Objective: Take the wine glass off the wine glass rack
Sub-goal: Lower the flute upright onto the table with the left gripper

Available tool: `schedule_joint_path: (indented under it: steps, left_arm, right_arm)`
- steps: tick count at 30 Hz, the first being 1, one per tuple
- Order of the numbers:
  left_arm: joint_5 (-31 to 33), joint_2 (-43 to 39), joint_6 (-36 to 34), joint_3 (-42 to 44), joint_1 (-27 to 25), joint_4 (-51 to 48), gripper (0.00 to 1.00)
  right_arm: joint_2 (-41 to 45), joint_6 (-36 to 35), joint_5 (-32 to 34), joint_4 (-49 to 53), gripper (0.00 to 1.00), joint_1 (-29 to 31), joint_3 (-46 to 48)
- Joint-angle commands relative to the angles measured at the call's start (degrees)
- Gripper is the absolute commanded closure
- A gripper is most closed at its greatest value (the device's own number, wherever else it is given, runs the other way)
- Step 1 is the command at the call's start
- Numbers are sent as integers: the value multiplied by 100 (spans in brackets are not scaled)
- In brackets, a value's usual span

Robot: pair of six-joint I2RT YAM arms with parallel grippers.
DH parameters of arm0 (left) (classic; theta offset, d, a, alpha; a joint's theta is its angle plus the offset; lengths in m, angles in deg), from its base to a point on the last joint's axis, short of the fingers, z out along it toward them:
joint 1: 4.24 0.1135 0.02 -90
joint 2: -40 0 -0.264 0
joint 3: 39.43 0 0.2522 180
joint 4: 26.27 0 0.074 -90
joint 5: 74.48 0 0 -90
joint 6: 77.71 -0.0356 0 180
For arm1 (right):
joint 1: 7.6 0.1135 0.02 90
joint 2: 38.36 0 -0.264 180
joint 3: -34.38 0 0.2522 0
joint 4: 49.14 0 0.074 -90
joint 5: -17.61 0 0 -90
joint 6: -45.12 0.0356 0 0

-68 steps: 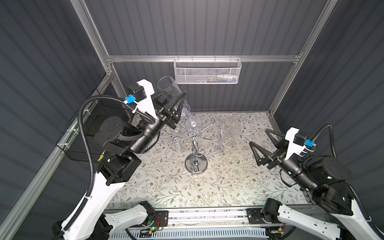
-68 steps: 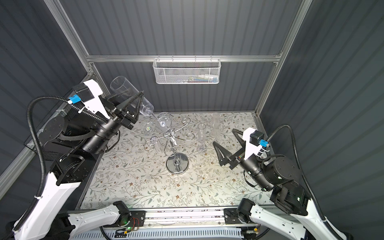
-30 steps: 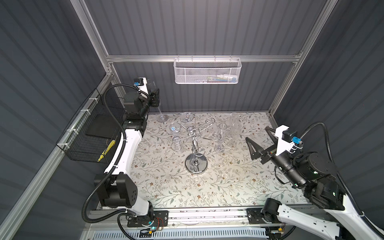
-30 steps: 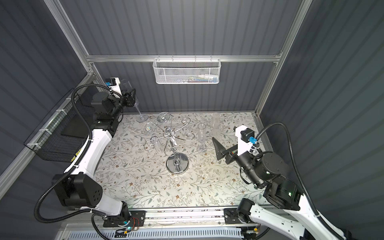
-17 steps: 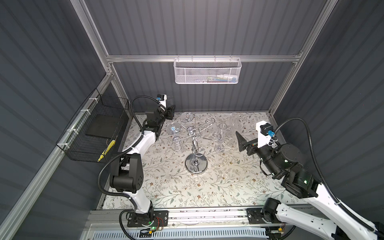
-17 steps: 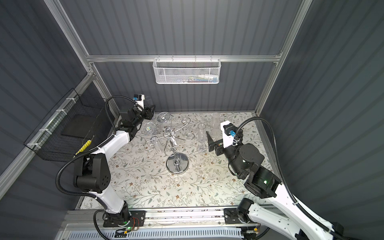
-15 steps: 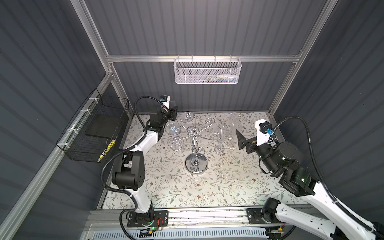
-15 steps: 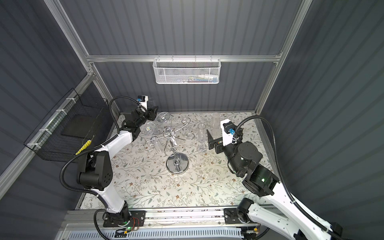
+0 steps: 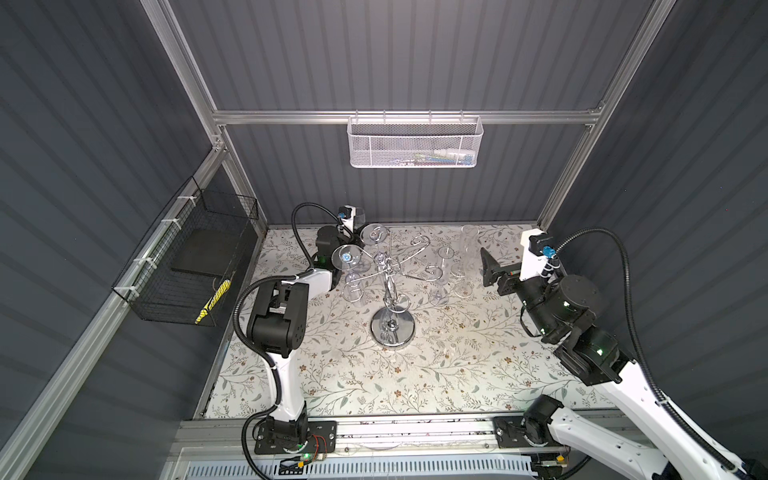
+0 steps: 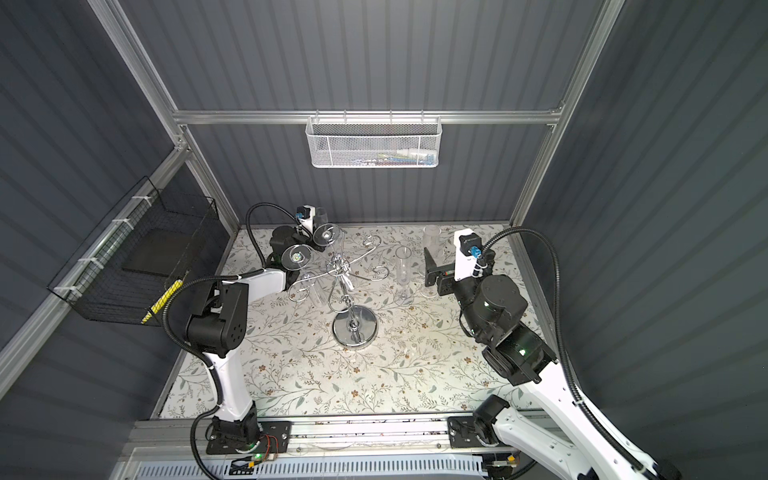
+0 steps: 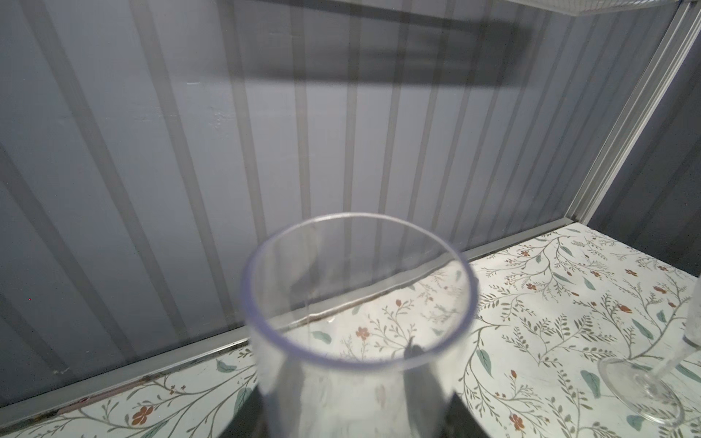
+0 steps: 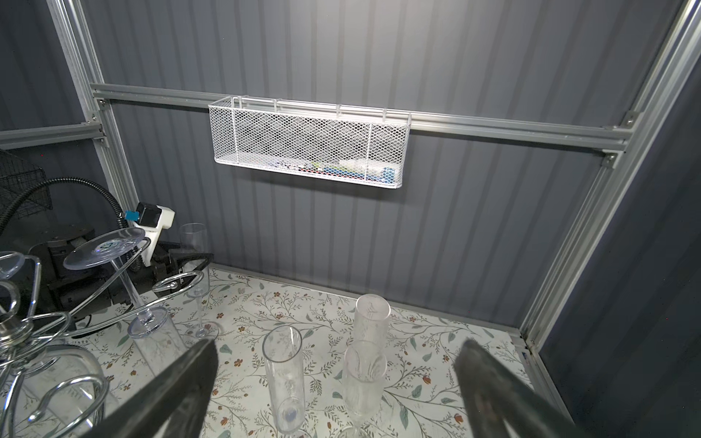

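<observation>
The flowery table [image 9: 415,374] is holding everything. The wine glass rack [image 9: 392,328] is standing in the middle of it, and two hanging glasses [image 9: 347,258] are dangling upside down from its arms.

The right gripper [image 12: 337,347] is hanging wide open and empty near three standing glasses [image 12: 284,364]. It should be keeping clear of them.

The left gripper [image 12: 191,267] is reaching to the back of the table, beside the rack, and squeezing the wine glass [image 11: 360,379] by its cup. The glass is standing straight up, off the rack.

Its foot [image 12: 201,333] is sitting on the table or just above it. I cannot tell which.

I think the arm is putting the glass down. To do this well, it should be going down slowly, keeping the glass straight, and letting go only when the foot is flat.
</observation>
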Motion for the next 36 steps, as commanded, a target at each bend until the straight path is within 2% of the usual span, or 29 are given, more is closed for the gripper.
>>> schedule_joint_path:
  steps: [1,10,16,20,25,29,33,34,35,36]
  left_arm:
    - [130,118,-74,113,-56,1038,61]
    - [238,371,-40,290,-76,1504,59]
    - [202,420,-53,356,-76,1557,55]
    - [207,392,-93,430,-76,1555,44]
    - [253,357,-118,476,-76,1589,24]
    - [392,207,-176,616,-76,1638,16]
    - [421,44,-180,703,-76,1564,13]
    - [428,10,-181,704,-74,1517,10]
    - [439,-17,-189,703,-76,1492,1]
    - [461,-48,-190,725,-76,1488,1]
  right_arm:
    - [-21,135,-121,-132,1,-41,59]
    - [-74,232,-121,-117,1,-95,58]
    - [-82,226,-115,-98,1,-102,35]
    - [-95,223,-116,-46,1,-105,-11]
    - [-103,267,-143,-28,1,-115,-33]
    - [-76,291,-154,33,1,-116,-57]
    - [-56,320,-133,107,1,-114,-96]
    - [-47,327,-151,128,1,-115,-110]
    - [-47,348,-156,147,1,-111,-121]
    - [-39,353,-170,163,1,-111,-125]
